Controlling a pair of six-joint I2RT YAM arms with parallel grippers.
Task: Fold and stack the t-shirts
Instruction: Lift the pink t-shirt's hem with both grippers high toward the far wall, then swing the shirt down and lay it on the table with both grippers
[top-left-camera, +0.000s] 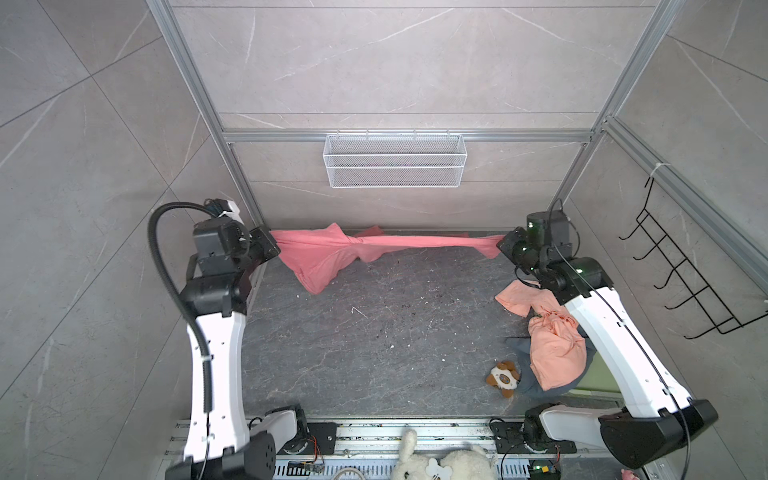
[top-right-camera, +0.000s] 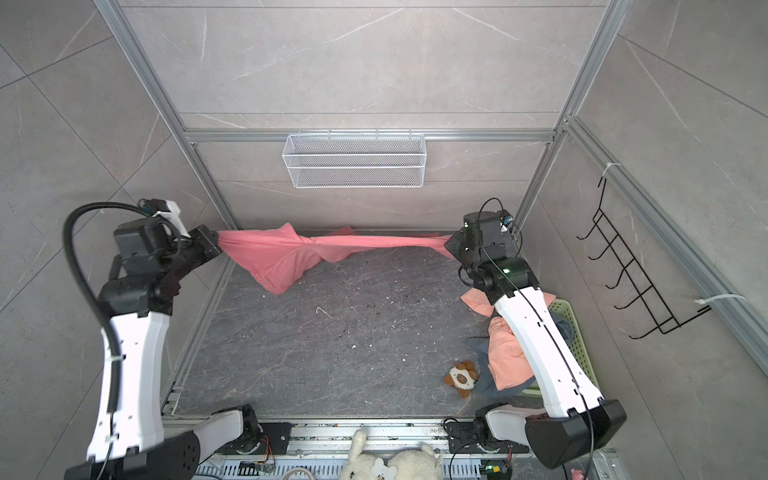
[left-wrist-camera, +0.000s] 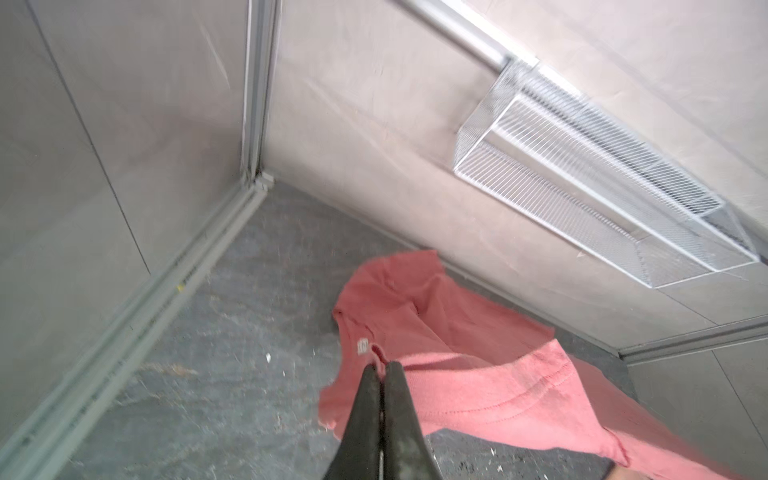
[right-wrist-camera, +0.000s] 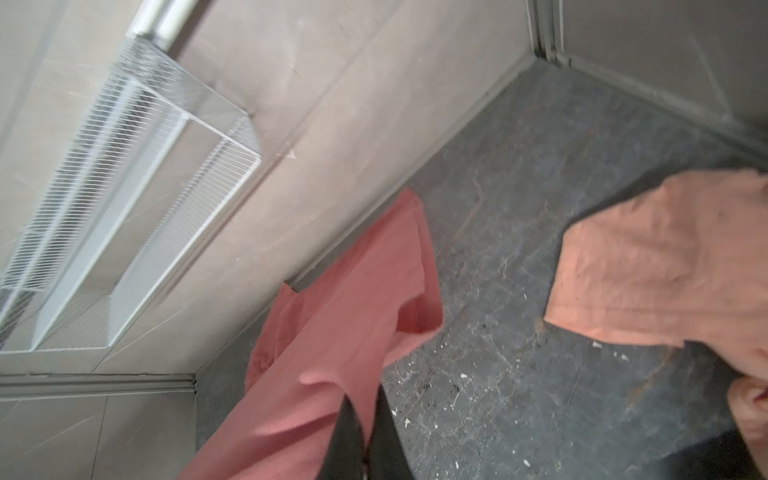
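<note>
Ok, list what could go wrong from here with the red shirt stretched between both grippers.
1. The coral-red t-shirt is twisted mid-span between the left gripper and right gripper; lowered like this, it may land roped rather than flat.
2. The left gripper pinches only a thin edge near the label; the tension could pull it free.
3. The right arm hangs over the peach t-shirt; pulling back may drag it.

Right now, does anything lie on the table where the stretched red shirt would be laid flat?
Nothing visible does: the table in front of the red shirt is bare. The peach shirt and toy lie off to the right.
</note>
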